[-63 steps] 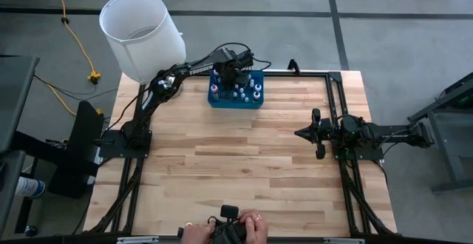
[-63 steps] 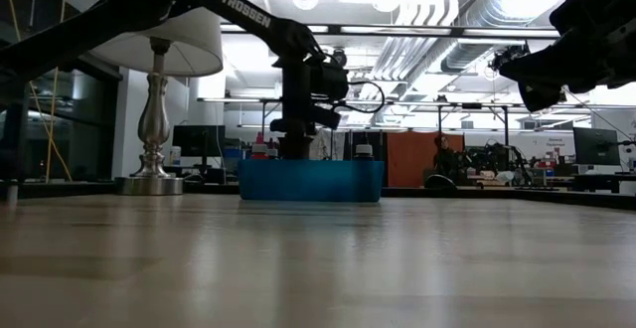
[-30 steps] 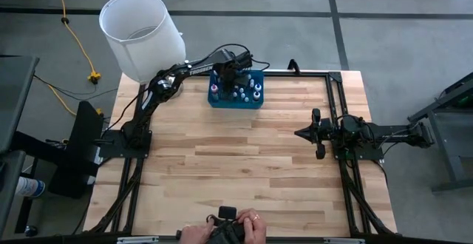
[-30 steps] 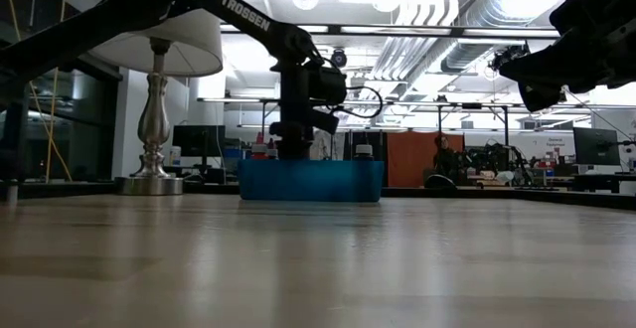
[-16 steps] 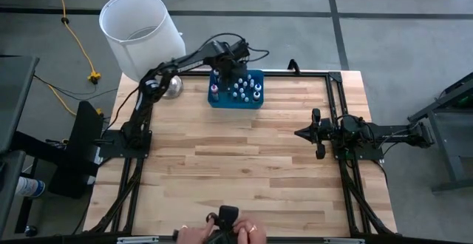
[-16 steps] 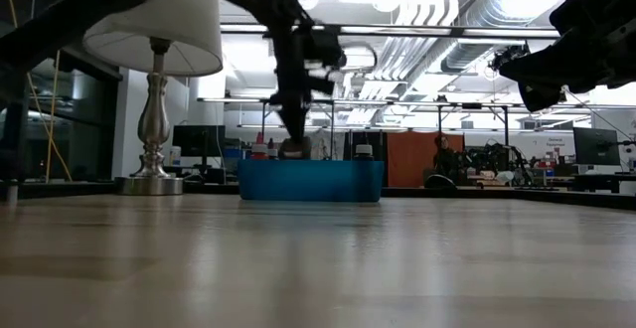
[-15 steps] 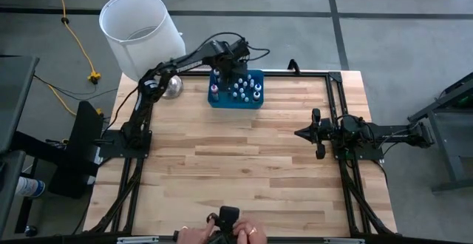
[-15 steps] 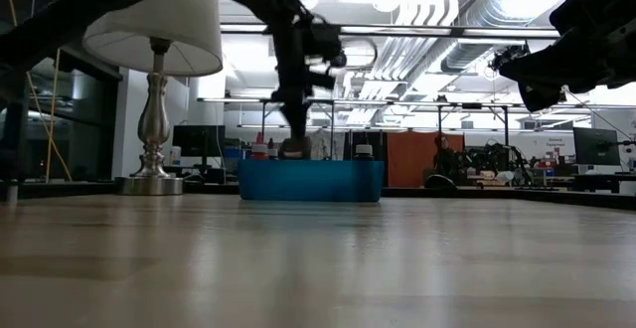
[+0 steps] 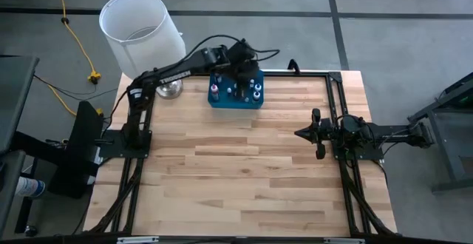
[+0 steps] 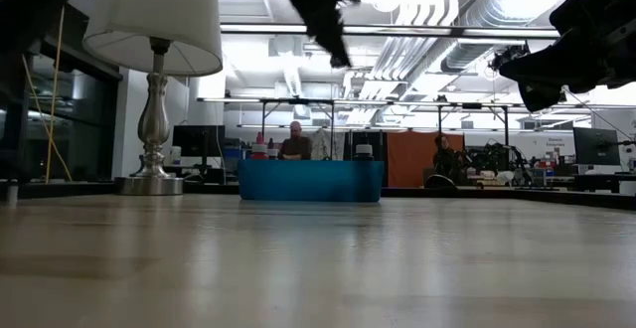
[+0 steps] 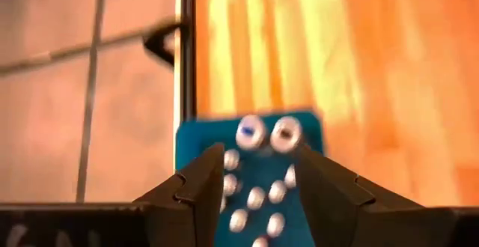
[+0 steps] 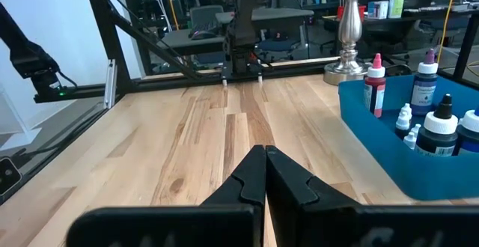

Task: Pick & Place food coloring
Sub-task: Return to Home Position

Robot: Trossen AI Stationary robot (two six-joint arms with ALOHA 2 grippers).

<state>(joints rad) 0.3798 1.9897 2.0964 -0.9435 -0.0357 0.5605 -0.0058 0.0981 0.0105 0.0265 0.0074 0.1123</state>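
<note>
One bin (image 9: 235, 105) on wooden table (image 9: 236, 171)

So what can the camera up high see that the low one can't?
Only the high view: the bottles from above, standing inside the bin, and the whole table. Only the low view: the room behind, with a person past the bin, and the ceiling lights. Both: the blue bin, the lamp, the left gripper up above the bin, and the right gripper off to the side.
</note>
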